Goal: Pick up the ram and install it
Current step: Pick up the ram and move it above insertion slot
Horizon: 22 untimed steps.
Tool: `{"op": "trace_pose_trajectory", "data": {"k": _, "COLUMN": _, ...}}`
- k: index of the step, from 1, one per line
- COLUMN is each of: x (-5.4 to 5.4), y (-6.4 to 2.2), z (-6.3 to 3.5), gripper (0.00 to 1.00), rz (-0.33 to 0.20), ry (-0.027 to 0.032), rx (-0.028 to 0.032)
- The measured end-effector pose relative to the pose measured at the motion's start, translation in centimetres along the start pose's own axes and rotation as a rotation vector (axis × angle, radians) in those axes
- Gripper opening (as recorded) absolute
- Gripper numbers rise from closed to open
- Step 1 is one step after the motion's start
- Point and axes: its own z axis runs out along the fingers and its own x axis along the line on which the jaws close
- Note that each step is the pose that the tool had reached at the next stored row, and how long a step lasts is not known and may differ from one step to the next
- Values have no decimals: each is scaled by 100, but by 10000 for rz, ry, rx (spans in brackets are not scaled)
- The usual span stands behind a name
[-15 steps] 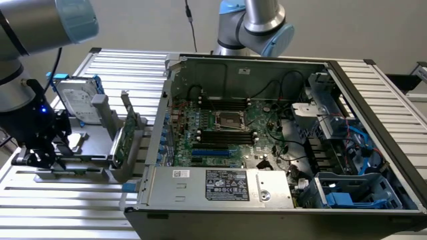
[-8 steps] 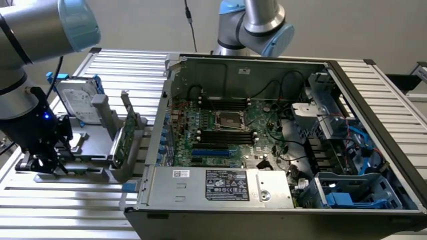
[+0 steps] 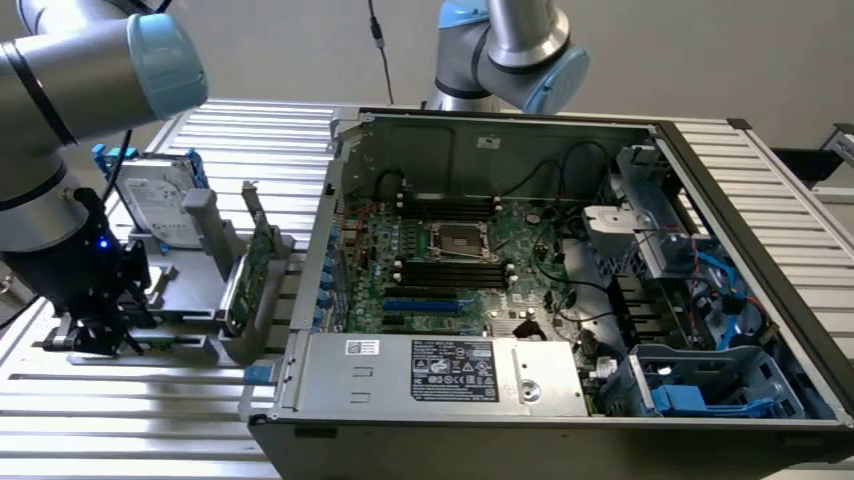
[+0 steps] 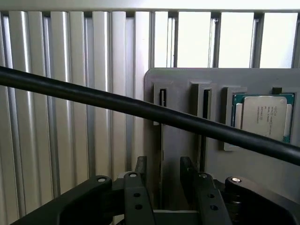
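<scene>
Ribbed aluminium surface (image 3: 227,120) carried a grey plastic holder (image 4: 180,93). Black metal pincer (image 4: 162,166) hung with fingers apart, straddling the thin dark ram board (image 4: 161,150) seated edge-on in a holder slot.

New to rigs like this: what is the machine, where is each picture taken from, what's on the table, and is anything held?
The machine is a robot arm with a two-fingered gripper. The exterior view watches from off the arm; the wrist view looks past the gripper's own fingers. On the slatted metal table sits an open computer case. On the exterior view's left, a grey holder carries a hard drive and a green expansion card; the wrist view shows a processor chip there too. The gripper is open, low over the holder's slots, holding nothing. The thin edge between its fingers is likely the ram.
</scene>
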Motion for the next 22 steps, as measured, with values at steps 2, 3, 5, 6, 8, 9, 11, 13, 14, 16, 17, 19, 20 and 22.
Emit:
{"op": "trace_pose_trajectory", "data": {"k": 2, "x": -1, "y": -7, "z": 36, "gripper": 42, "rz": -37, "ry": 11, "rx": 1}}
{"op": "trace_pose_trajectory", "data": {"k": 3, "x": -2, "y": -10, "z": 54, "gripper": 42, "rz": -52, "ry": 17, "rx": 2}}
{"op": "trace_pose_trajectory", "data": {"k": 5, "x": -3, "y": -15, "z": 83, "gripper": 42, "rz": -73, "ry": 27, "rx": 2}}
{"op": "trace_pose_trajectory", "data": {"k": 6, "x": -3, "y": -19, "z": 88, "gripper": 42, "rz": -79, "ry": 28, "rx": 1}}
{"op": "trace_pose_trajectory", "data": {"k": 8, "x": -3, "y": -24, "z": 95, "gripper": 42, "rz": -83, "ry": 29, "rx": 2}}
{"op": "trace_pose_trajectory", "data": {"k": 9, "x": -4, "y": -25, "z": 102, "gripper": 42, "rz": -82, "ry": 28, "rx": 3}}
{"op": "trace_pose_trajectory", "data": {"k": 11, "x": -3, "y": -28, "z": 112, "gripper": 40, "rz": -84, "ry": 28, "rx": 3}}
{"op": "trace_pose_trajectory", "data": {"k": 13, "x": -4, "y": -30, "z": 118, "gripper": 34, "rz": -84, "ry": 29, "rx": 1}}
{"op": "trace_pose_trajectory", "data": {"k": 14, "x": -4, "y": -32, "z": 120, "gripper": 34, "rz": -84, "ry": 29, "rx": 1}}
{"op": "trace_pose_trajectory", "data": {"k": 16, "x": -4, "y": -35, "z": 122, "gripper": 27, "rz": -84, "ry": 28, "rx": 2}}
{"op": "trace_pose_trajectory", "data": {"k": 17, "x": -4, "y": -36, "z": 123, "gripper": 27, "rz": -84, "ry": 28, "rx": 3}}
{"op": "trace_pose_trajectory", "data": {"k": 19, "x": -4, "y": -37, "z": 123, "gripper": 25, "rz": -84, "ry": 28, "rx": 3}}
{"op": "trace_pose_trajectory", "data": {"k": 20, "x": -4, "y": -37, "z": 122, "gripper": 18, "rz": -83, "ry": 27, "rx": 4}}
{"op": "trace_pose_trajectory", "data": {"k": 22, "x": -4, "y": -38, "z": 113, "gripper": 14, "rz": -84, "ry": 27, "rx": 3}}
